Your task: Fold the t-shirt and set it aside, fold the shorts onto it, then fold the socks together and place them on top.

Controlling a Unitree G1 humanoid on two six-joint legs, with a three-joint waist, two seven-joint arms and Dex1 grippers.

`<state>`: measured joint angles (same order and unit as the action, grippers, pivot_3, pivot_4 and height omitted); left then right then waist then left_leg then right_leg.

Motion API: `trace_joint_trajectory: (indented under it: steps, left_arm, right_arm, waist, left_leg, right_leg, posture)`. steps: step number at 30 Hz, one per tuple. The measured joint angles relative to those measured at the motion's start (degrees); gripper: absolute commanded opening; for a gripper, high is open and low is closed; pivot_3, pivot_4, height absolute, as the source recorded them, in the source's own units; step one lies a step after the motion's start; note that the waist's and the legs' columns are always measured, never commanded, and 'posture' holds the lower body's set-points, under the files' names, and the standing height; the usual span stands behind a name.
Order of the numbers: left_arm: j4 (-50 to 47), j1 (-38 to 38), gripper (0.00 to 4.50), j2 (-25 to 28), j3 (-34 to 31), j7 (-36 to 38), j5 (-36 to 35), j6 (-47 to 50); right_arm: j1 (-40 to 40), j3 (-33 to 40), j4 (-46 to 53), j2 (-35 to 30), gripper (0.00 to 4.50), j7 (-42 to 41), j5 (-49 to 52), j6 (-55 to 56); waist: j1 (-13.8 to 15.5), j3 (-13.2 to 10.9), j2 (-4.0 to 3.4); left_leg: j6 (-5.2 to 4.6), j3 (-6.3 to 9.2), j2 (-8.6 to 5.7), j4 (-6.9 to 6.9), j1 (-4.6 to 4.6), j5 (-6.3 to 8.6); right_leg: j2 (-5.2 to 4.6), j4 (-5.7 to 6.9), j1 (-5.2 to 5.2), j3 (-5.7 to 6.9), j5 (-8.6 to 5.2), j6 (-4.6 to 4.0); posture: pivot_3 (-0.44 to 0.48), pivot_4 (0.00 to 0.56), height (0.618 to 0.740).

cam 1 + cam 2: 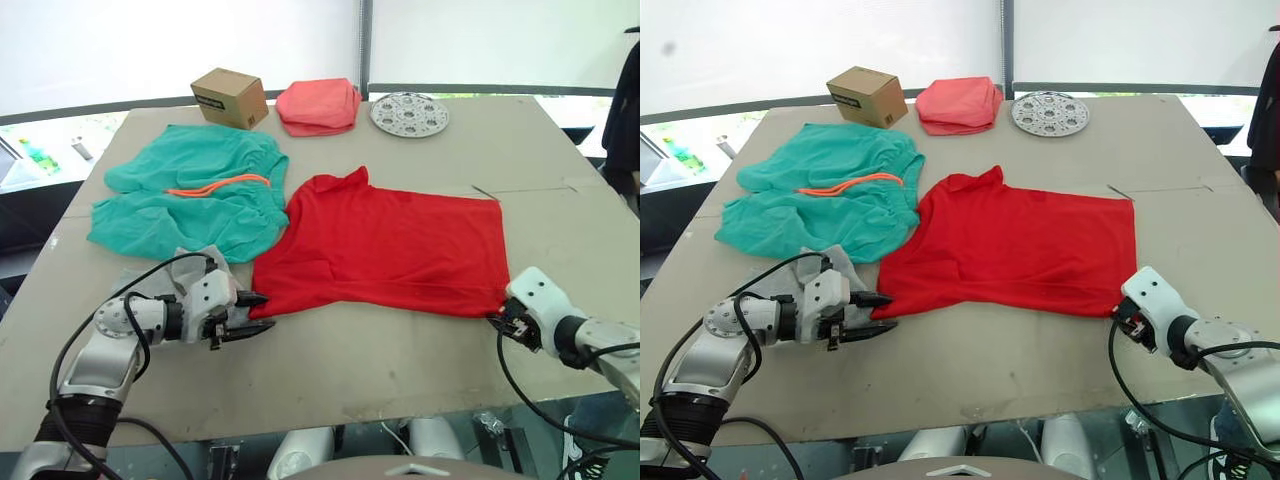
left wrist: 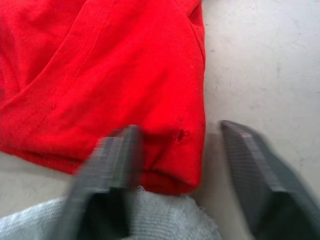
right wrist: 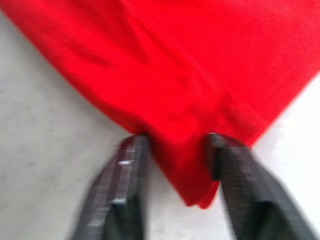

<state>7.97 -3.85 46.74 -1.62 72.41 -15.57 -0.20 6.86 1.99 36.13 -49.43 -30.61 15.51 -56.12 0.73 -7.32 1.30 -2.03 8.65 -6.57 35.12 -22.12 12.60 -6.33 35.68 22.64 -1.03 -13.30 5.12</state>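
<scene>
The t-shirt is lying spread on the counter, beside the shorts. The left pincer is standing spread at its near left corner, with one finger over the cloth. The right pincer is straddling the near right corner, fingers apart. The socks are lying under the left wrist.

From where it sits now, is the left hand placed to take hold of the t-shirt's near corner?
Probably yes. The left hand is open, its fingers straddling the t-shirt corner on the table. One grey sock lies just under that corner and might get pinched along with it.
</scene>
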Motion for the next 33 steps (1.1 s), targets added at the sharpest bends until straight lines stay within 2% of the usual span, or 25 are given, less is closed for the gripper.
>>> trace_joint_trajectory:
  steps: [2,4,10,13,17,25,29,31,32,33]
  left_arm:
    - [-0.03,0.14,0.68,-0.11,-0.02,-0.04,-0.36,0.24]
    - [-0.15,0.34,0.20,-0.11,-0.05,0.16,-0.93,0.54]
    - [-3.11,2.74,0.20,0.13,-0.01,3.05,-4.06,3.21]
    - [-9.55,8.06,0.20,3.27,0.63,7.61,-6.95,7.09]
    - [-14.97,11.67,0.20,5.79,0.74,9.84,-8.58,9.52]
    - [-23.33,19.37,0.20,7.05,-0.69,8.37,-10.47,13.09]
    - [-27.33,20.36,0.20,7.84,-2.07,5.25,-11.05,15.97]
    - [-28.49,19.35,0.80,7.71,-2.91,3.99,-13.09,18.36]
    - [-29.24,18.67,1.12,7.67,-3.40,3.37,-14.07,19.45]
    - [-29.65,18.22,1.51,7.67,-3.73,3.13,-14.64,20.08]
  right_arm:
    - [0.12,-0.54,0.85,-0.47,0.00,-0.29,0.18,-0.65]
    - [0.17,-0.85,1.83,-1.45,0.00,-0.28,0.16,-1.29]
    - [1.84,0.41,3.39,-6.49,0.00,-0.99,-0.06,-2.51]
    - [5.91,4.30,5.28,-12.60,0.00,-4.75,0.48,-4.81]
    - [9.99,7.97,7.16,-15.48,0.00,-8.56,1.72,-6.21]
    - [21.68,15.55,10.10,-17.07,0.00,-14.11,2.13,-7.32]
    - [23.07,17.59,10.08,-14.68,0.00,-13.34,0.94,-5.74]
    - [22.69,17.77,9.80,-13.95,0.00,-13.33,0.69,-4.47]
    - [22.63,17.84,9.55,-13.73,0.68,-13.52,0.54,-3.37]
    - [22.65,17.92,9.25,-13.51,0.99,-13.68,0.38,-2.68]
  waist:
    - [0.08,0.04,0.06]
    - [0.10,0.02,0.02]
    - [0.24,-0.12,-0.15]
    - [0.12,-0.31,-0.35]
    - [0.12,-0.37,-0.42]
    - [0.23,-0.47,-0.40]
    - [0.23,-0.52,-0.36]
    - [0.23,-0.54,-0.37]
    - [0.22,-0.55,-0.36]
    - [0.22,-0.55,-0.36]
  left_leg:
    - [0.07,-0.03,0.00,0.01,0.00,0.04]
    - [0.07,-0.05,0.00,0.01,0.00,0.05]
    - [0.00,-0.03,0.00,0.01,-0.10,0.12]
    - [-0.05,-0.04,0.01,0.01,-0.24,0.15]
    - [-0.03,-0.04,0.06,0.03,-0.28,0.16]
    - [-0.04,-0.09,0.08,0.06,-0.37,0.17]
    - [-0.03,-0.17,0.12,0.07,-0.36,0.18]
    - [-0.03,-0.17,0.12,0.09,-0.35,0.18]
    - [-0.03,-0.18,0.12,0.10,-0.34,0.18]
    - [-0.03,-0.18,0.12,0.10,-0.33,0.18]
  right_leg:
    - [0.00,0.00,0.00,0.00,0.00,0.01]
    - [-0.01,0.00,0.00,0.01,0.00,0.02]
    - [0.01,0.00,0.05,0.13,0.14,0.14]
    - [0.01,-0.10,0.15,0.14,0.21,0.02]
    - [-0.03,-0.11,0.14,0.15,0.06,-0.07]
    - [-0.09,-0.18,0.14,0.19,-0.02,0.02]
    - [-0.11,-0.19,0.13,0.20,-0.02,0.02]
    - [-0.11,-0.19,0.13,0.23,-0.02,0.02]
    - [-0.11,-0.19,0.13,0.24,-0.02,0.03]
    - [-0.10,-0.19,0.13,0.26,-0.01,0.03]
  posture:
    - [0.000,0.150,0.740]
    - [0.000,0.150,0.740]
    - [0.000,0.150,0.740]
    - [0.000,0.150,0.740]
    - [0.000,0.150,0.740]
    - [0.000,0.150,0.740]
    - [0.000,0.150,0.740]
    - [0.000,0.150,0.740]
    - [0.000,0.150,0.740]
    - [0.000,0.150,0.740]
